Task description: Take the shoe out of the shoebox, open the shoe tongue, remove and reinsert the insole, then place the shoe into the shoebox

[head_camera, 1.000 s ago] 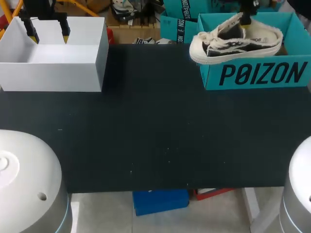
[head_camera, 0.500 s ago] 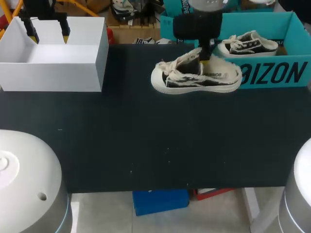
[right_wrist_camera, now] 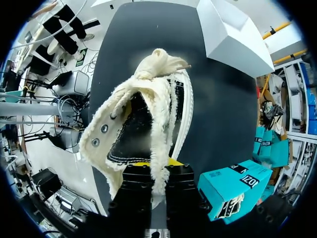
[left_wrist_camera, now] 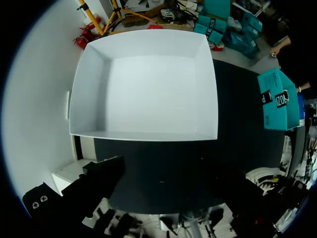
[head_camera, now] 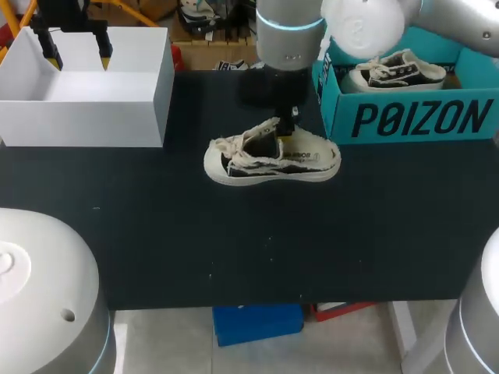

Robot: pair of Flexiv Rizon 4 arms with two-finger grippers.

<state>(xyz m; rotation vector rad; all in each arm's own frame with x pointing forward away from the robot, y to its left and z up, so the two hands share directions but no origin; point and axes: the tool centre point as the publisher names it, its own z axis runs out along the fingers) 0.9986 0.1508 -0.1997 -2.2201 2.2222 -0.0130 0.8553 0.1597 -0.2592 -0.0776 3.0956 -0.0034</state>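
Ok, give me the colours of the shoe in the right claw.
The shoe is black with cream trim, laces and sole; best in the head view.

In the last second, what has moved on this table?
The right arm's fingers, shut on the shoe, carried it from over the teal shoebox leftward and nearer, to the middle of the table. The second shoe stays in the shoebox; the left fingers stay open above the white box.

Bright, even light; white box (head_camera: pixel 82 121) glares; shadows seemingly faint.
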